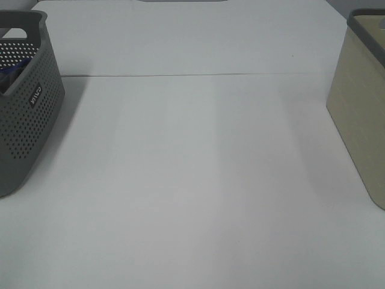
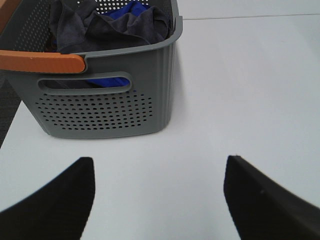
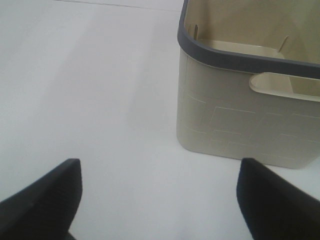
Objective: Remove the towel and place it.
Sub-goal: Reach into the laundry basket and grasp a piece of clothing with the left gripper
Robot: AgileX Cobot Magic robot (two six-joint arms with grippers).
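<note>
Left gripper (image 2: 157, 200) and right gripper (image 3: 160, 205) are released, both holding nothing. I see the charcoal-grey plush terry towel (image 2: 75, 30) crumpled inside the grey perforated plastic basket (image 1: 30, 120), at the left edge of the high view.

I see a grey perforated basket (image 1: 24, 114) at the table's (image 1: 192, 180) left edge, blue cloth (image 2: 131, 10) inside, orange handle (image 2: 40, 62) at its rim. Cream basket (image 1: 361, 114), dark rim, at the right edge.

We make out one small label (image 1: 36, 95) with white lettering on the grey perforated basket (image 1: 24, 138), too blurred to read.
</note>
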